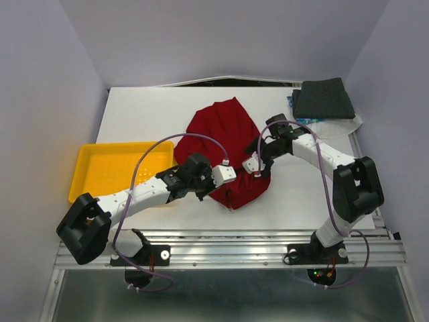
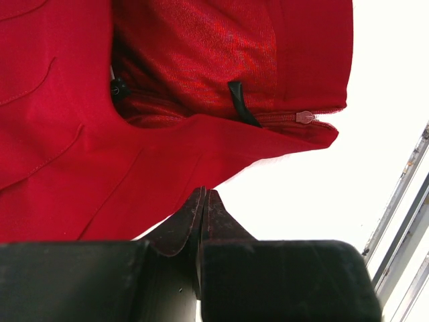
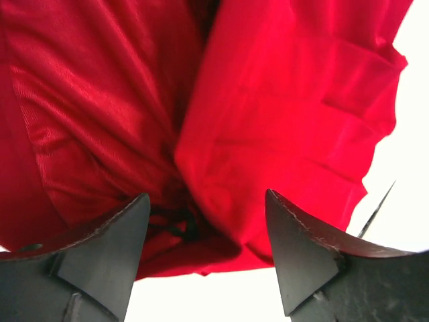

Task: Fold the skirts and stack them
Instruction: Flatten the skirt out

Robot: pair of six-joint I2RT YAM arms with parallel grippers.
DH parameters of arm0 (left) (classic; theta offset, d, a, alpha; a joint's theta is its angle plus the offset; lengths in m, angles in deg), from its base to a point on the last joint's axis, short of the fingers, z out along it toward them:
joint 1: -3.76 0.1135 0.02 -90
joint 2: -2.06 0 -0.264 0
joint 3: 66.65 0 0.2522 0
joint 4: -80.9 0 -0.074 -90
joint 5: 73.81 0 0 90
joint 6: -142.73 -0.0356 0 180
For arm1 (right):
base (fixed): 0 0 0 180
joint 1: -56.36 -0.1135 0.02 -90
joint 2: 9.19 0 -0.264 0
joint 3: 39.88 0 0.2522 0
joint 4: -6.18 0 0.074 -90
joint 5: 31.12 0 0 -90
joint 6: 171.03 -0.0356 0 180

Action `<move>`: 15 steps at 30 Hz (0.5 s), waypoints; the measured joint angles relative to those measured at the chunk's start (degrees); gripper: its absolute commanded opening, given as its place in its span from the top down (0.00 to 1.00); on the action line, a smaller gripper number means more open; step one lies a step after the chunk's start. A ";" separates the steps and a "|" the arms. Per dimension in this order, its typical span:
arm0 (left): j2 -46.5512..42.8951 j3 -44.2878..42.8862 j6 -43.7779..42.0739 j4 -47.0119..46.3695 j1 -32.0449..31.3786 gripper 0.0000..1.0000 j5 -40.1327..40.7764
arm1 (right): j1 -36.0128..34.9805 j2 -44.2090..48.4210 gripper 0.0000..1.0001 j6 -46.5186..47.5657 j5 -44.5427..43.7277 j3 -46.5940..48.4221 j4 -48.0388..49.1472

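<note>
The grey skirt (image 1: pixel 325 99) lies folded at the far right corner of the table (image 1: pixel 147 114), stacked on the blue skirt (image 1: pixel 293 102), of which only an edge shows; I judge these two done. The red skirt (image 1: pixel 224 131) lies mid-table, bunched and not yet neatly folded, with zip and lining exposed at its near end. My left pincer (image 2: pixel 203 201) is clenched at the near hem; whether cloth is pinched I cannot tell. My right pincer (image 3: pixel 206 201) is released, jaws astride a fold. Remaining: flatten the red skirt, fold it, place it on the stack.
</note>
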 measured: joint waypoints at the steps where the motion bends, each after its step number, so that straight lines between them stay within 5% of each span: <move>1: 0.00 0.00 0.07 0.00 0.00 0.92 -0.02 | -0.61 0.00 0.30 0.09 -0.63 -0.15 0.11; 15: -3.13 0.00 -0.02 0.04 0.50 0.89 -0.33 | -2.27 0.98 0.29 0.50 -6.78 2.75 -2.08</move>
